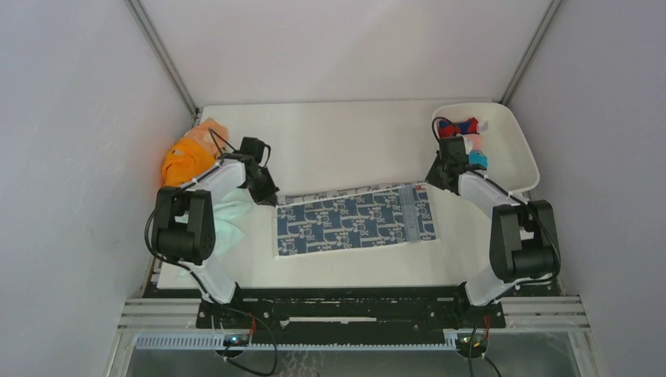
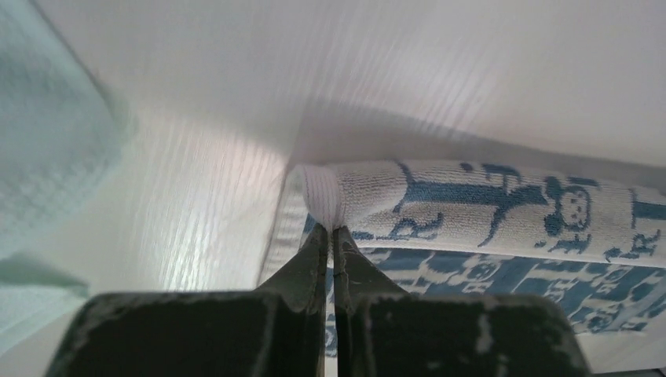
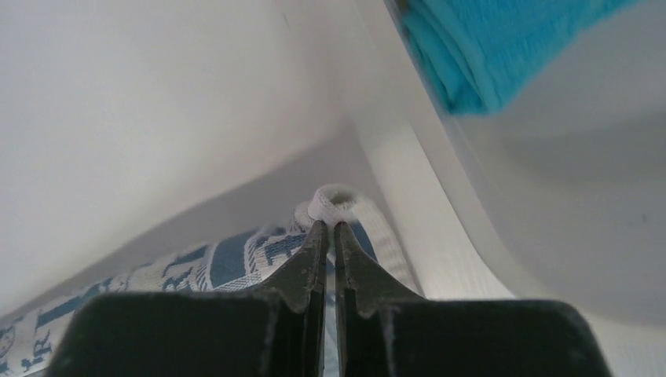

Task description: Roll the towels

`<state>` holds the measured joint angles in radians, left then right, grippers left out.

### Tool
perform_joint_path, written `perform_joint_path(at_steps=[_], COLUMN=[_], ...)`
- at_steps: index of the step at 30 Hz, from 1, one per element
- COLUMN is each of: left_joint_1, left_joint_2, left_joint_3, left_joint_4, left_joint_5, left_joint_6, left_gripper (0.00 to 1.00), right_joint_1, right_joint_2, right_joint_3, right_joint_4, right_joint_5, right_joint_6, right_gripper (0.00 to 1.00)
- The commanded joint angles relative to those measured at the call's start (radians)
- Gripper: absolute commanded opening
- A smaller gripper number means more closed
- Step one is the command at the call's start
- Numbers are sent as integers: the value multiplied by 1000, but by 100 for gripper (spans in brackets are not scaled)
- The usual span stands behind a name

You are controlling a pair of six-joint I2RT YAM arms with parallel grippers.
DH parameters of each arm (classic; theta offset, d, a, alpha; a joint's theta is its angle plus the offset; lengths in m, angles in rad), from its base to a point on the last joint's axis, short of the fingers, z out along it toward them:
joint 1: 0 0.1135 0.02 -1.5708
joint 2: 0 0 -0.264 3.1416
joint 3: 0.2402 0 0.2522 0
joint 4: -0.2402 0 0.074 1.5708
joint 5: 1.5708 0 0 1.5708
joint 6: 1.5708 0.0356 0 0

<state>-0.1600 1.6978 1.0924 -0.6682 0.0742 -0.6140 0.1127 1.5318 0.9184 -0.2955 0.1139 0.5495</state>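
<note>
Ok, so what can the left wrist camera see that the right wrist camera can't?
Only the left wrist view shows the mint towel at its left edge and the left gripper, shut on one corner of the printed towel, whose far edge is turned over. Only the right wrist view shows the right gripper, shut on another corner, plus the bright blue towel in the white tray. Both show the printed towel lying on the white table.

The white terry towel with blue-grey print (image 2: 487, 200) carries woven blue letter shapes among its figures; something like an "R" shows, but no whole word reads.
</note>
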Motion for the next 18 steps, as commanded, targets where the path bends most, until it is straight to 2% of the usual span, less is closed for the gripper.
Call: perform_joint_path(at_steps=[1, 7, 18], left_joint_1=[20, 28, 23], left_joint_2=[36, 59, -100], left_joint_3=[167, 223, -21], left_joint_4=[32, 6, 65], left_joint_5=[-2, -14, 10], left_joint_6=[27, 36, 11], left_gripper=[4, 6, 7], right_joint_1=[-21, -32, -33], right_joint_2=[51, 72, -29], right_joint_3=[124, 177, 60], right_joint_4=[119, 92, -5], right_joint_5=[6, -7, 4], right_joint_6=[-25, -31, 1], right_gripper=[0, 0, 0])
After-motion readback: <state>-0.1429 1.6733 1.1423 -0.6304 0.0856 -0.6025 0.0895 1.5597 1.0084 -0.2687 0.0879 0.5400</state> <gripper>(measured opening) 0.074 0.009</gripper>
